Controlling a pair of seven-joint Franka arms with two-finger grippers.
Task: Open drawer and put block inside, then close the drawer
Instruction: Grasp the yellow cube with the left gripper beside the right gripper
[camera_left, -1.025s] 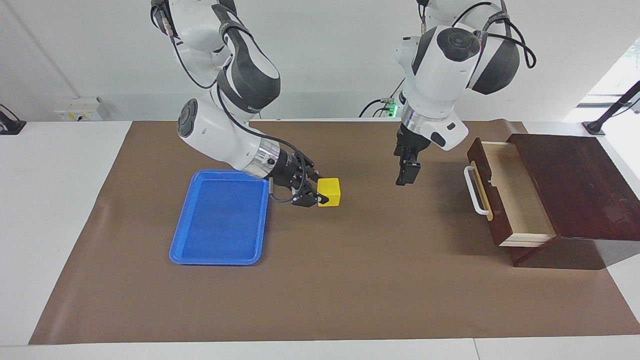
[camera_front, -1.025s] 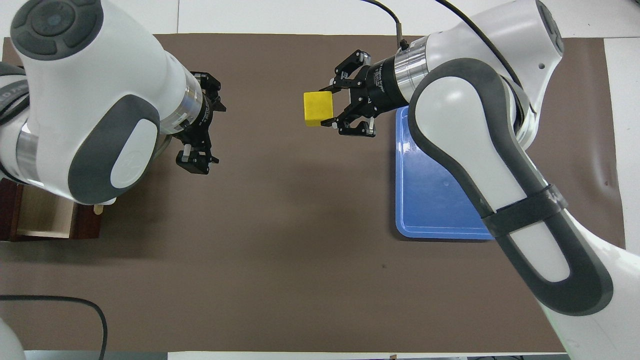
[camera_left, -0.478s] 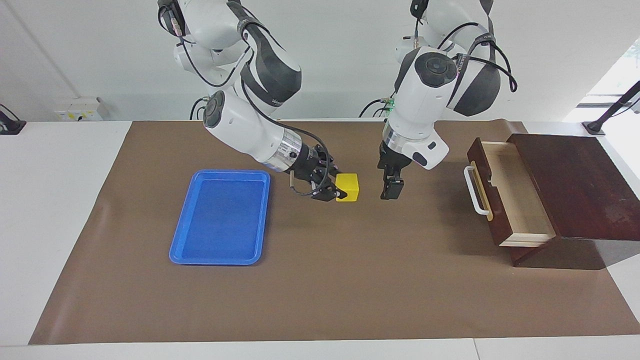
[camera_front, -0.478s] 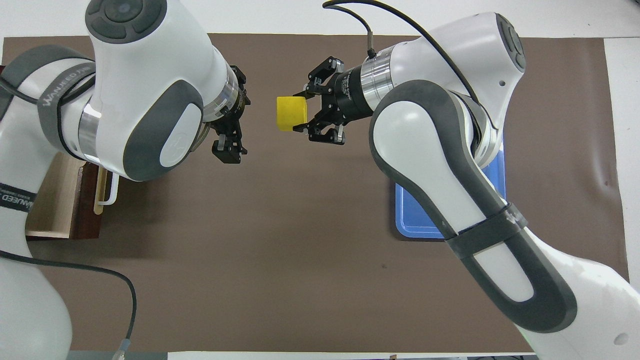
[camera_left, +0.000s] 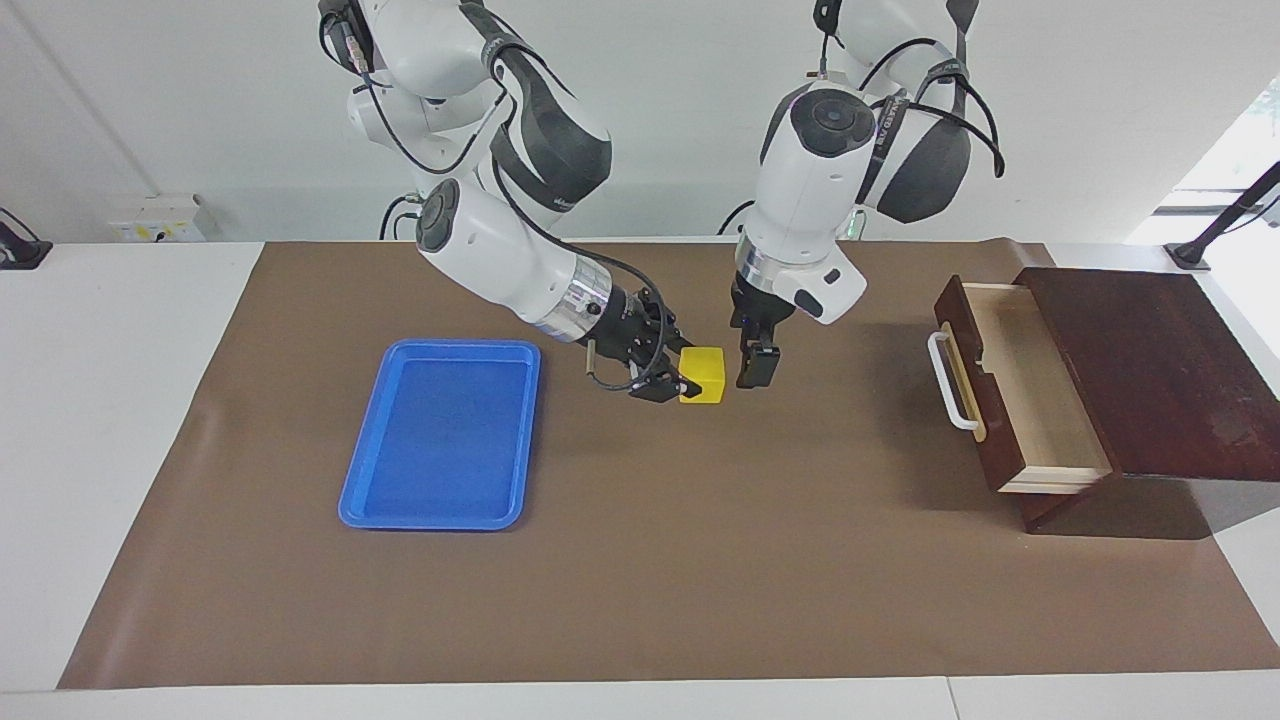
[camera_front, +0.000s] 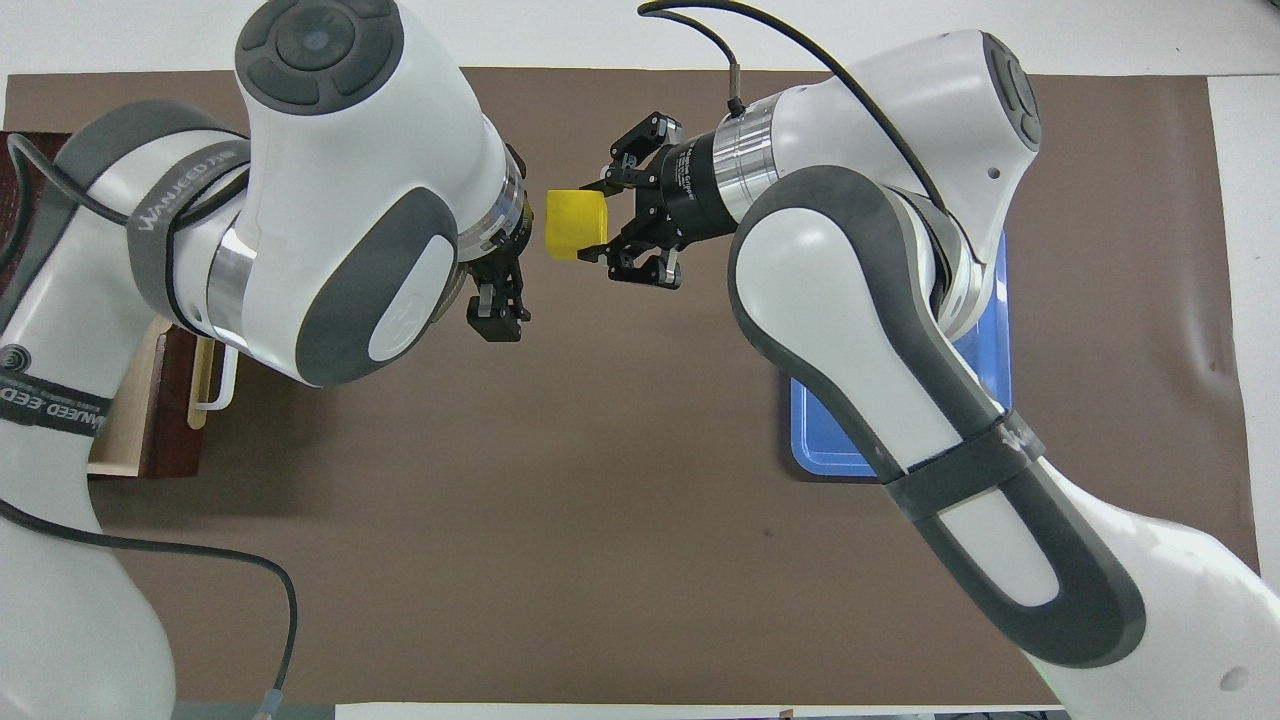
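Right hand (camera_left: 672, 378) clamps small yellow cube block (camera_left: 704, 374) mid-counter; left hand (camera_left: 755, 365) spread wide beside. Block judged light, rigid; grip flat opposite faces.

In the overhead view, the left arm covered most of the drawer (camera_front: 125, 440) at the frame's left edge, and the right arm hid much of the blue tray (camera_front: 835, 430). The left hand (camera_front: 497, 300) was partly concealed under its own wrist.

The right gripper (camera_left: 682, 377) reached sideways, clamped tight; the left gripper (camera_left: 752, 366) hung beside it. Its fingers stood apart.
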